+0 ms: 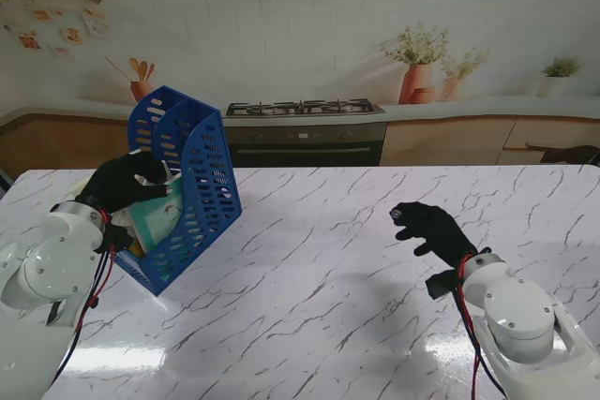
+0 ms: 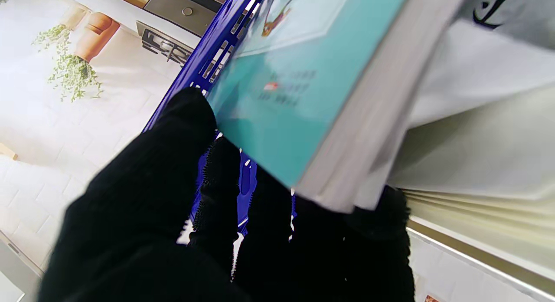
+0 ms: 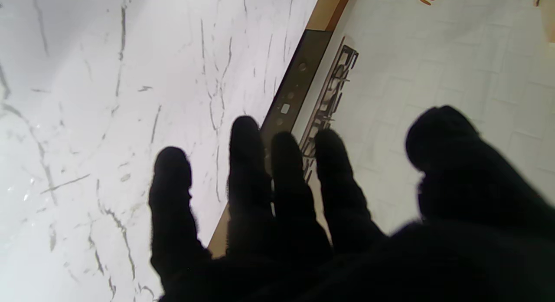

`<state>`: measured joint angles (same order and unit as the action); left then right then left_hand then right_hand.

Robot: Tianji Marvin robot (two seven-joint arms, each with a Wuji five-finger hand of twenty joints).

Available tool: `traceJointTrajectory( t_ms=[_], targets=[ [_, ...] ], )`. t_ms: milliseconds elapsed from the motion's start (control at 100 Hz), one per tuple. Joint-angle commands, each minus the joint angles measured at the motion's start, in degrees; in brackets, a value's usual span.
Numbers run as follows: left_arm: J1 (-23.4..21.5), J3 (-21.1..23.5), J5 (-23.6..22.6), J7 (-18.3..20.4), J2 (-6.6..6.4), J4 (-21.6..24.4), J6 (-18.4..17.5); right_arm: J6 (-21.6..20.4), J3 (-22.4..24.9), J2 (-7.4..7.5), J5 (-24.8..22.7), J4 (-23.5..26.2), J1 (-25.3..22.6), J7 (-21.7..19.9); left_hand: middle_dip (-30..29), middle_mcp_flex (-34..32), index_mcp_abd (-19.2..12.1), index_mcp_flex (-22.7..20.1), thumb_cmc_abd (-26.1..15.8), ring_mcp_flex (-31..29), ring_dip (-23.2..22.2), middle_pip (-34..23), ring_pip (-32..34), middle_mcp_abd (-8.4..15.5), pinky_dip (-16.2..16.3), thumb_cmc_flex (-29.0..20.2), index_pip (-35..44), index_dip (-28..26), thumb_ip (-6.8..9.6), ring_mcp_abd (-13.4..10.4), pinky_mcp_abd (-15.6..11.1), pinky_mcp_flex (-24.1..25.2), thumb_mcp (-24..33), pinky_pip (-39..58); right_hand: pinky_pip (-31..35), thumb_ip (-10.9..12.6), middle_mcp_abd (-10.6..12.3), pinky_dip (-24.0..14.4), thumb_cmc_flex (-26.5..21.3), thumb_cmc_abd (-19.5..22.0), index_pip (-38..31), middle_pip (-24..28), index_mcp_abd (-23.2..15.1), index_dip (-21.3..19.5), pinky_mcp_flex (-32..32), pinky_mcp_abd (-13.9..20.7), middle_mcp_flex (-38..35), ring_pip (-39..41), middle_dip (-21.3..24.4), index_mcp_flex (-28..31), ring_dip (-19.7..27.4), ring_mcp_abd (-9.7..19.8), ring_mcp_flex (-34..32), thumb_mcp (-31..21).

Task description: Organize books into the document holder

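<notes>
1. Books [image 1: 150, 217] are seen lodged in the blue document holder [image 1: 192, 175], which is tilted on the table's [image 1: 356, 269] left side; no loose books are visible, so little appears left.
2. A teal book [image 2: 299, 85] is in the left hand's opening grip.
3. Nothing is held by the right hand [image 1: 429, 228]; its fingers [image 3: 247, 163] are spread above the marble.
</notes>
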<state>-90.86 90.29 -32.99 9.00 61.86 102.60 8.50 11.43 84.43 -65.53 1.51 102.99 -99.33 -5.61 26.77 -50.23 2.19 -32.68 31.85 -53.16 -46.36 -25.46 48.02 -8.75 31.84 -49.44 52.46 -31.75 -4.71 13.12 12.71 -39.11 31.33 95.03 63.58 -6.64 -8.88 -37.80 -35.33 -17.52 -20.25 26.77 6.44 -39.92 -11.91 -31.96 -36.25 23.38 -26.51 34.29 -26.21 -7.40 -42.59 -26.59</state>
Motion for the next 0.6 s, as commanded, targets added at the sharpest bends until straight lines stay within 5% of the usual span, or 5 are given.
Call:
traceJointTrajectory(
  t_ms=[0, 190, 330, 450, 590],
  targets=[
    [-0.8, 0.2, -0.1, 0.1, 0.42, 0.9, -0.8, -0.4, -0.2, -0.36, 0.2, 0.1, -0.3, 0.0, -0.5, 2.2, -1.4, 1.1, -2.2, 4.5, 2.6, 1.4, -7.0, 0.7, 3.0, 0.7, -3.4, 1.8, 0.67, 3.1, 3.4, 4.9, -0.2, -6.0, 0.0, 2.1, 0.9, 0.3, -0.4, 0.8, 0.2, -0.3, -0.5, -0.8, 0.6, 5.8, 0.6, 0.1, -0.3, 0.2, 0.1, 0.4, 0.4, 1.3],
    [-0.7, 0.6, -0.5, 0.9, 0.34, 4.1, 0.9, -0.6, -0.2, -0.38, 0.2, 0.0, -0.2, 0.1, -0.6, 5.1, -1.1, 1.8, -4.4, 14.5, 8.1, 3.5, -18.7, 1.4, 4.1, 3.9, -9.9, 2.4, 1.23, 2.6, 6.3, 21.0, 0.7, -22.2, 0.1, 2.2, 0.8, 0.2, -0.6, 0.6, 0.0, -0.1, -0.6, -0.9, 0.4, 5.5, 0.2, 0.4, -0.3, 0.6, 0.0, 0.3, 0.1, 1.8],
    [-0.2, 0.8, -1.6, 0.4, 0.44, 6.1, 1.6, -0.9, -0.2, -0.42, 0.3, -0.1, -0.2, 0.2, -1.0, 6.5, -1.3, 2.1, -5.6, 16.0, 9.8, 4.8, -21.9, 1.3, 2.4, 5.3, -12.0, 2.7, 1.64, 1.9, 6.6, 26.3, 0.9, -28.5, 0.4, 2.2, 0.8, 0.0, -0.4, 0.3, -0.1, 0.0, -0.9, -1.0, 0.1, 5.2, -0.3, 0.7, -0.3, 1.1, 0.0, 0.0, -0.4, 1.7],
    [-0.2, 1.2, -2.2, 0.1, 0.51, 8.2, 2.1, -1.2, -0.3, -0.42, 0.3, -0.2, -0.1, 0.3, -1.1, 6.8, -1.4, 2.2, -6.7, 16.1, 10.7, 5.3, -23.4, 0.8, 1.9, 6.5, -13.9, 3.3, 2.28, 1.7, 6.7, 27.5, 0.6, -30.7, 0.8, 2.2, 0.8, -0.2, 0.1, -0.1, -0.2, 0.1, -1.1, -0.9, -0.2, 4.8, -0.8, 0.9, -0.3, 1.4, 0.0, -0.1, -0.9, 1.1],
    [-0.7, 1.3, -2.1, 0.2, 0.61, 11.4, 3.1, -1.5, -0.3, -0.43, 0.3, -0.4, 0.1, 0.4, 6.8, 4.9, -1.3, 1.8, -7.7, 13.2, 6.4, -1.8, -18.5, 1.9, 3.0, 5.6, -14.6, 2.6, 1.90, 2.2, 6.0, 25.5, -1.9, -29.8, 1.1, 2.2, 0.8, -0.2, 0.7, -0.4, -0.3, -0.1, -1.2, -0.9, -0.3, 4.6, -1.1, 1.0, -0.2, 1.6, 0.0, -0.2, -1.2, 0.2]
  ],
)
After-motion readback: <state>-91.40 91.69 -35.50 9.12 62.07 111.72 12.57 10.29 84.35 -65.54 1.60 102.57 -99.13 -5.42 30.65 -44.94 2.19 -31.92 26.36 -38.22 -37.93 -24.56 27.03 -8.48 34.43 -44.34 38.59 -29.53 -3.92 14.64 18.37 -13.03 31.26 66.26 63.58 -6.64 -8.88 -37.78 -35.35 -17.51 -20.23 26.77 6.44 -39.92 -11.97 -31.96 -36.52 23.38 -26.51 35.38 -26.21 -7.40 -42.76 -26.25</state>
